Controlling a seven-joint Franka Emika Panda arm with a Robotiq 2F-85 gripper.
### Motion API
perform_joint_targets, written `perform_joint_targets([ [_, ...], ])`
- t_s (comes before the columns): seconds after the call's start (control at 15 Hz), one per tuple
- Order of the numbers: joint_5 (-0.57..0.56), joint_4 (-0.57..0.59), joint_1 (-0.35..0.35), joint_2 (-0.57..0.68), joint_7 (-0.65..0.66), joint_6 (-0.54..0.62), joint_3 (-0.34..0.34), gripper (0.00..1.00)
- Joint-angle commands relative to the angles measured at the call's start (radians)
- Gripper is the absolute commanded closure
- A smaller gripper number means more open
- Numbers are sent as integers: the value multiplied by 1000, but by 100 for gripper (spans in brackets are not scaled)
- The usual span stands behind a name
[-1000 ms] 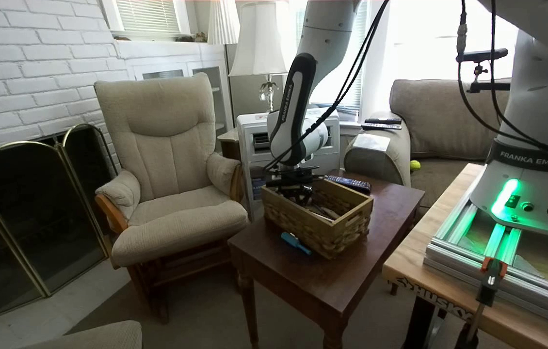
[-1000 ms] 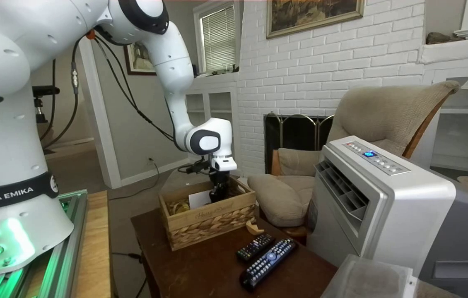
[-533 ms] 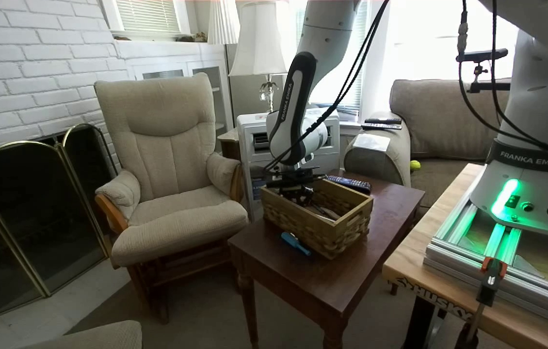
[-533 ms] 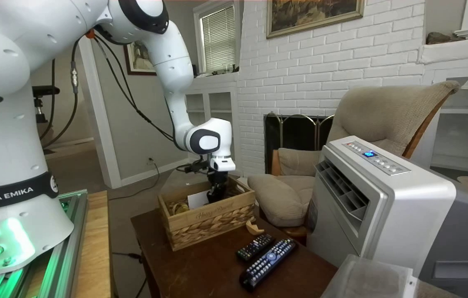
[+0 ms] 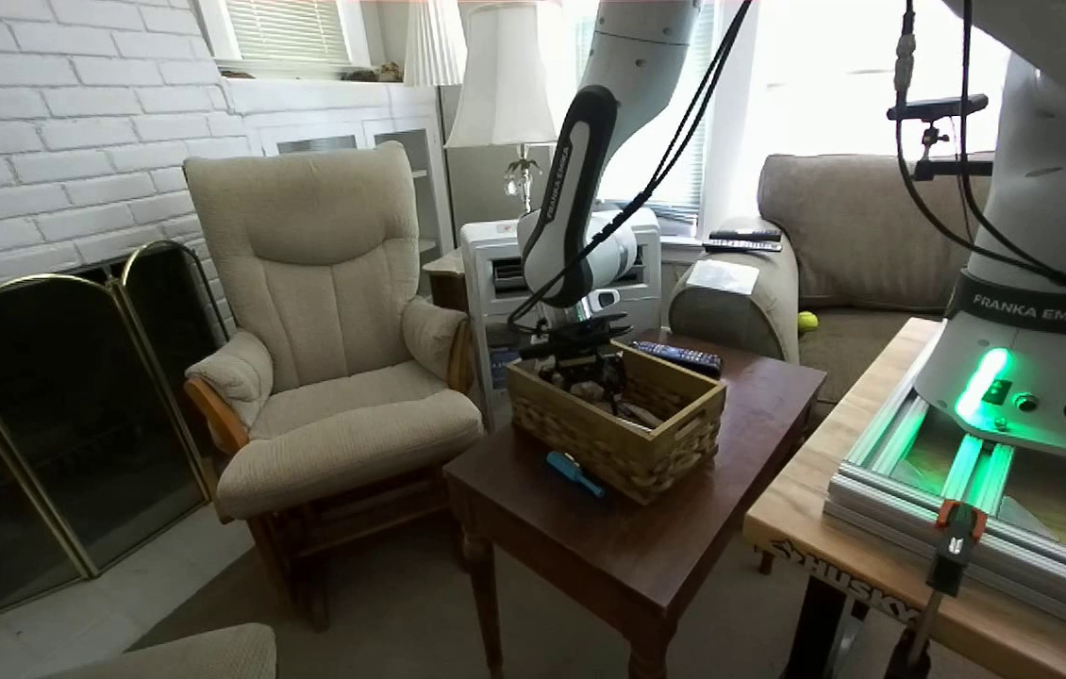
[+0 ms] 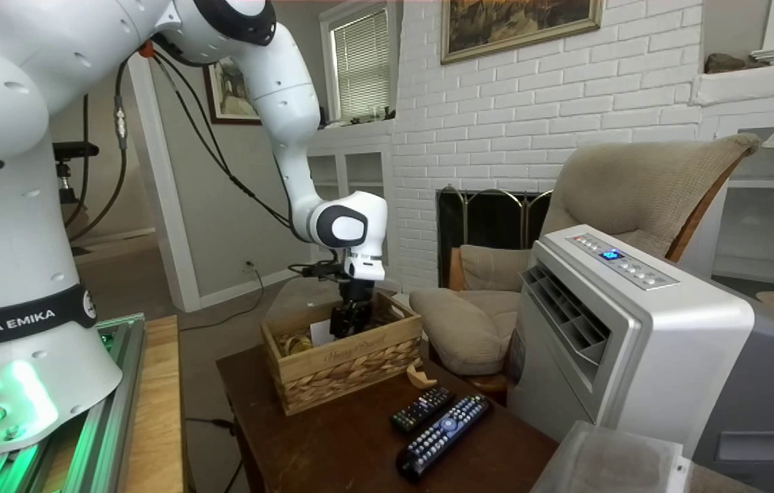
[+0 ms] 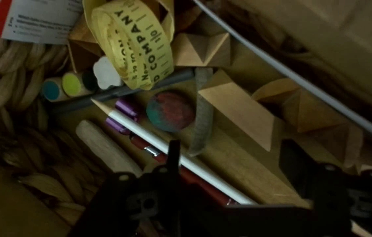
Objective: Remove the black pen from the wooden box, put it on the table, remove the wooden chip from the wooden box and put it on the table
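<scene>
The wooden box (image 6: 359, 356), woven at its sides, stands on the dark brown table (image 6: 318, 445). My gripper (image 7: 229, 144) points down into it, open, with its fingers wide apart and nothing held. Below them lie a white pencil (image 7: 219, 179) and a red pen, both running under one finger. A dark stick (image 7: 179, 76), which looks like the black pen, rests beyond the fingertips, partly covered by a yellow tape roll. Several angular wooden pieces (image 7: 238, 108) are in the box; I cannot tell which is the wooden chip. A notched wooden piece (image 6: 420, 376) sits on the table outside.
Two remotes (image 6: 443, 438) lie beside the box on the table. At its opposite side is a small blue item (image 5: 576, 473). The box also holds the tape roll (image 7: 140, 42), a coloured ball (image 7: 170, 111) and a printed card (image 7: 41, 23). An armchair (image 5: 335, 415) stands close by.
The gripper has risen a little inside the box and tilted slightly. Its fingers have spread from nearly shut to wide apart. The box and the things on the table have not moved.
</scene>
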Motion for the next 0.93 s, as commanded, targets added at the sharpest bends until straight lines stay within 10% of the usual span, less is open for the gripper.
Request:
perform_joint_targets([
  [0.0, -8, -46, -20, -58, 86, -28, 18, 0],
  [0.87, 2, -98, -15, -41, 362, 142, 67, 0],
])
